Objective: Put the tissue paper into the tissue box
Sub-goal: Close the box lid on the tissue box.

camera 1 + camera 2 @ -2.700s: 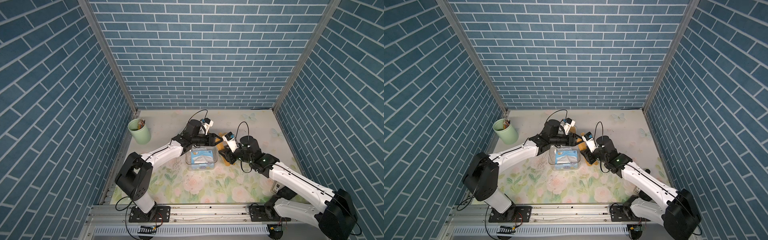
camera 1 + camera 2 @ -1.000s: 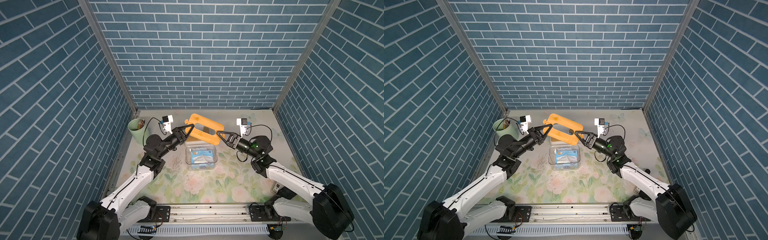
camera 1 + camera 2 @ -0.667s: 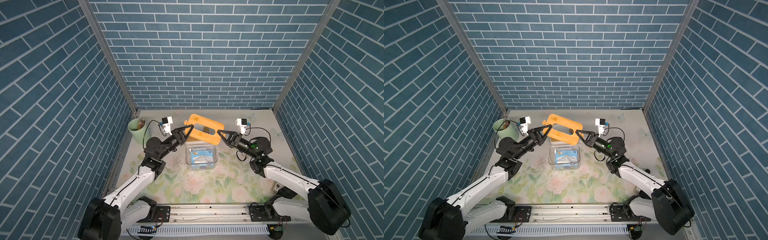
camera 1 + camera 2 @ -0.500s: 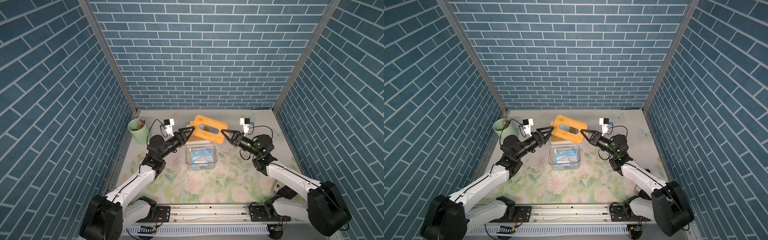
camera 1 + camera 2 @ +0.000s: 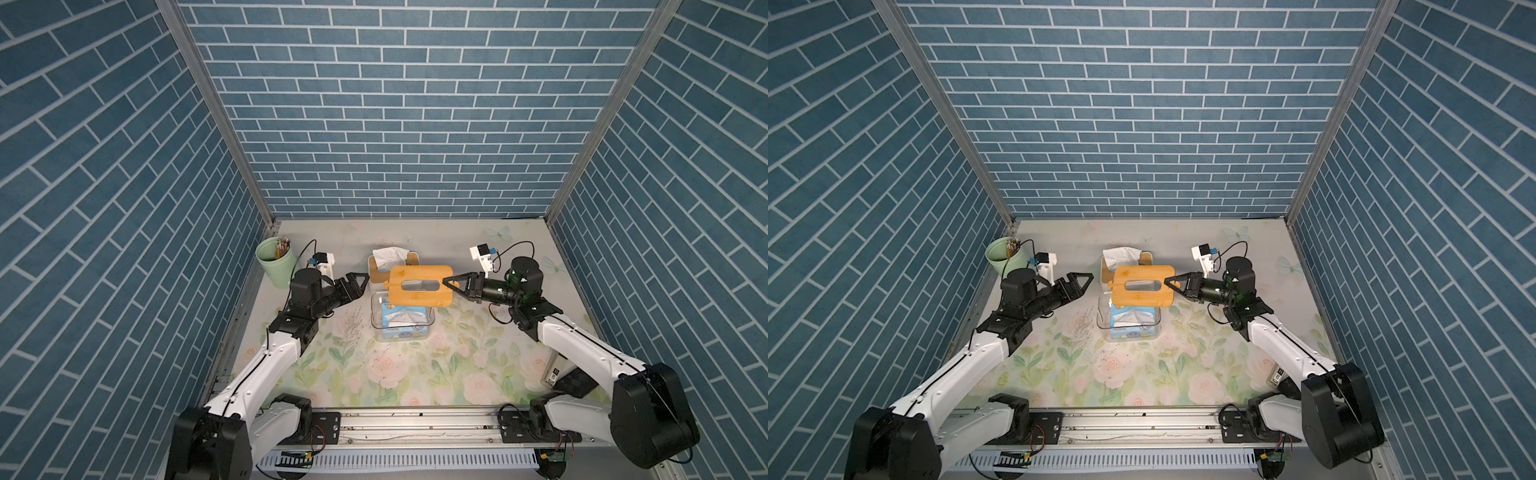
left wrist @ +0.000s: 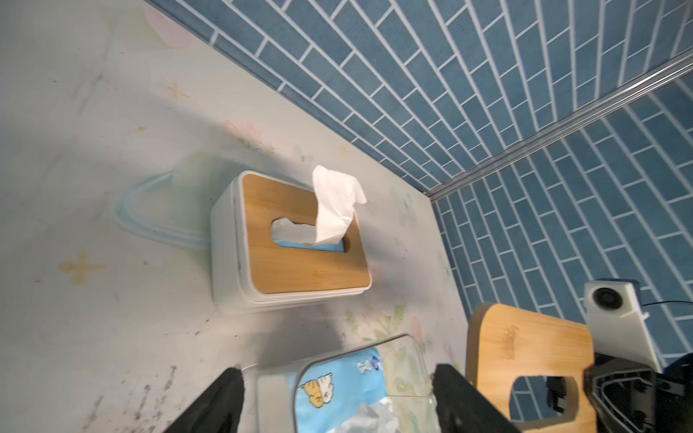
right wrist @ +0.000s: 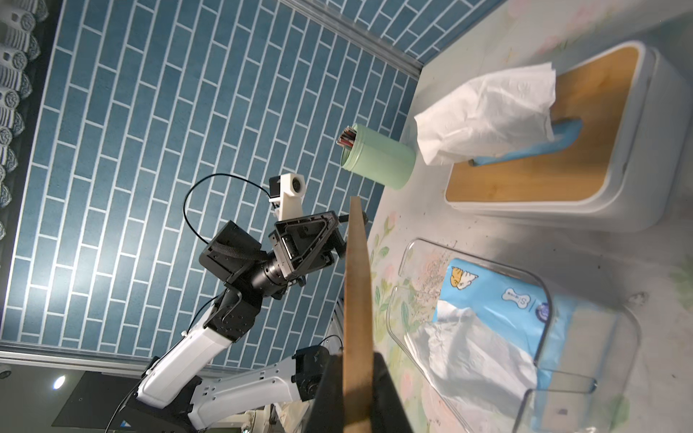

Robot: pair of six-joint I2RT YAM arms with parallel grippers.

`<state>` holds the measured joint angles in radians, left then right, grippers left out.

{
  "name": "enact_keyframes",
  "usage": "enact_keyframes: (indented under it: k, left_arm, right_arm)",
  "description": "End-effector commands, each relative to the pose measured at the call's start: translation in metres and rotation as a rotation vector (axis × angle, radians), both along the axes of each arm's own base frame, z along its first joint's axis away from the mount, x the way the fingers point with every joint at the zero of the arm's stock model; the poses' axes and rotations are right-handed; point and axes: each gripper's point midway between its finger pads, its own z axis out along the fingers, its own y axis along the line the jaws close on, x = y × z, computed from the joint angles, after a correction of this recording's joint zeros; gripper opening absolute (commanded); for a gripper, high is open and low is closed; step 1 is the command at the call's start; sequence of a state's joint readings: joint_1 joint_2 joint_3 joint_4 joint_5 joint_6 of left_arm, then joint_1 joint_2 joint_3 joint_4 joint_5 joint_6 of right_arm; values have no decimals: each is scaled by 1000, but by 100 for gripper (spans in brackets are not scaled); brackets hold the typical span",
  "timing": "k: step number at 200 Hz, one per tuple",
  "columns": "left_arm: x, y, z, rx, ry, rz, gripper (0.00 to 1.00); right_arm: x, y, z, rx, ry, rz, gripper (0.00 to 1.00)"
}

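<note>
The tissue paper, a blue pack with its white sheets showing, lies inside the clear tissue box at mid-table. A wooden lid with an oval slot hangs level above the box's far half. My right gripper is shut on the lid's right edge, which shows edge-on between the jaws in the right wrist view. My left gripper stands open just left of the lid, apart from it and holding nothing. In the left wrist view its fingers straddle the clear box's end.
A white tissue box with its own wooden top and a tissue sticking up stands right behind the clear box, partly hidden by the lid. A green cup of pencils is at the back left, near the left arm.
The left gripper has opened, let go of the lid and drawn back to the left. The lid, tilted up a second ago, now hangs level and lower, held by the right gripper alone.
</note>
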<state>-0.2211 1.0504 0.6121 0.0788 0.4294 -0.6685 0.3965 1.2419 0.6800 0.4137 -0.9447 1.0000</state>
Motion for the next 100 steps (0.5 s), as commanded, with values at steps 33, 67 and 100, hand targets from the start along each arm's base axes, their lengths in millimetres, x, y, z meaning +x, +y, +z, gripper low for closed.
enact_keyframes:
  k: [33,67,100]
  left_arm:
    - [-9,11,-6,162,-14,-33,87]
    - [-12,7,-18,159,12,-62,88]
    - [-12,7,-22,146,14,-50,88]
  right_arm:
    - [-14,22,-3,-9,25,139,0]
    - [-8,33,-10,-11,77,144,0]
    - [-3,48,-19,-15,110,153,0]
